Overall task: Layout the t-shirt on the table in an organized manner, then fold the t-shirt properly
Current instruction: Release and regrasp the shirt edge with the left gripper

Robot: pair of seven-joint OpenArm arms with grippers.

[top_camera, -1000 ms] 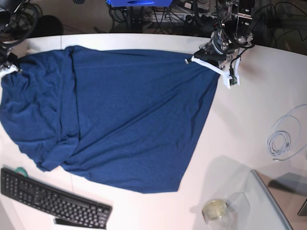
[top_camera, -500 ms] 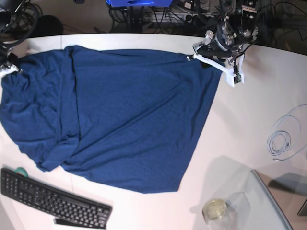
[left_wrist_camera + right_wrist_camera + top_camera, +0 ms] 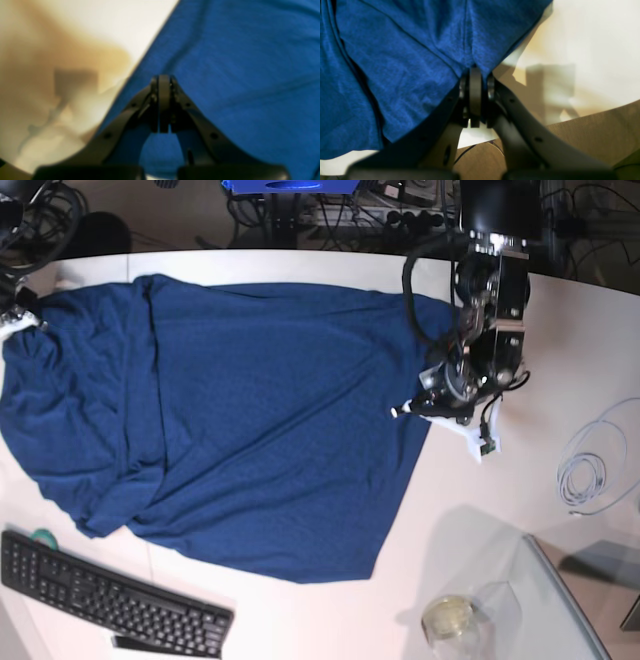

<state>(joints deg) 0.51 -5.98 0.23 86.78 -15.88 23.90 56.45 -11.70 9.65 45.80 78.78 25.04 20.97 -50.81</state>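
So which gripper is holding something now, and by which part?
The right gripper pinches the t-shirt's edge. The left gripper is shut above it, holding nothing visible.

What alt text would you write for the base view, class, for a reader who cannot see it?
A navy t-shirt lies spread on a white table, an arm's left gripper low at its right edge. A black keyboard sits bottom left.

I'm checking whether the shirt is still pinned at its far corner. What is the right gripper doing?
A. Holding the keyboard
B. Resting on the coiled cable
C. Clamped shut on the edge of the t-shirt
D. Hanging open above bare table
C: in the right wrist view the right gripper has its jaws closed with the t-shirt fabric gathered between them.
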